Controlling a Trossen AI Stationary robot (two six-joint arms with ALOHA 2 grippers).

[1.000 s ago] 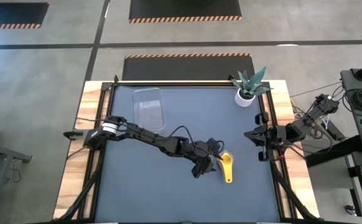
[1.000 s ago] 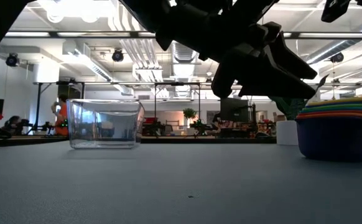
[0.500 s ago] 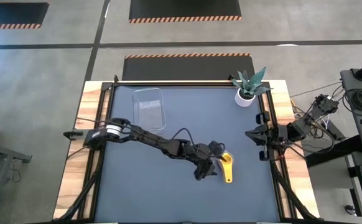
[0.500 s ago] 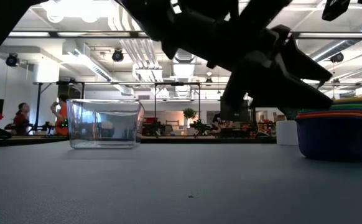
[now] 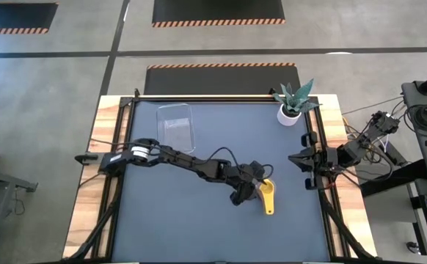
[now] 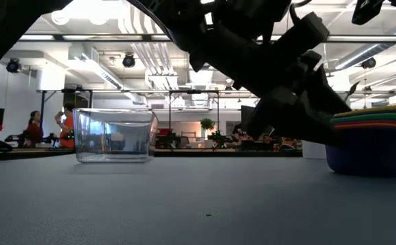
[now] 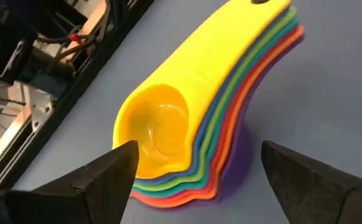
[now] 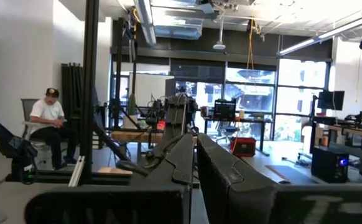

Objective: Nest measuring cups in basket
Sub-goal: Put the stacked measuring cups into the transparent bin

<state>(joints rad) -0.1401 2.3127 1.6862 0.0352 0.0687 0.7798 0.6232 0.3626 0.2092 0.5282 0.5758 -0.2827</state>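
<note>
The measuring cups (image 5: pixel 268 196) sit nested in one stack right of the table's middle, the yellow one on top and its handle toward the near edge. In the low view the stack (image 6: pixel 371 139) rests on its dark blue bottom cup. My left gripper (image 5: pixel 246 192) is open and low beside the stack's bowl end. In the left wrist view its fingers (image 7: pixel 199 149) stand on either side of the bowl end of the stack (image 7: pixel 168 134). The clear basket (image 5: pixel 177 126) stands at the far left. My right gripper (image 5: pixel 304 158) waits shut at the table's right edge.
A white plant pot (image 5: pixel 290 111) stands in the far right corner. The basket (image 6: pixel 113 135) has nothing in it. Open dark table surface lies between basket and stack. People sit and stand in the room beyond the table.
My left gripper has moved toward the table's right edge and down, closing in on the bowl end of the cup stack while staying open. The stack has stayed in place.
</note>
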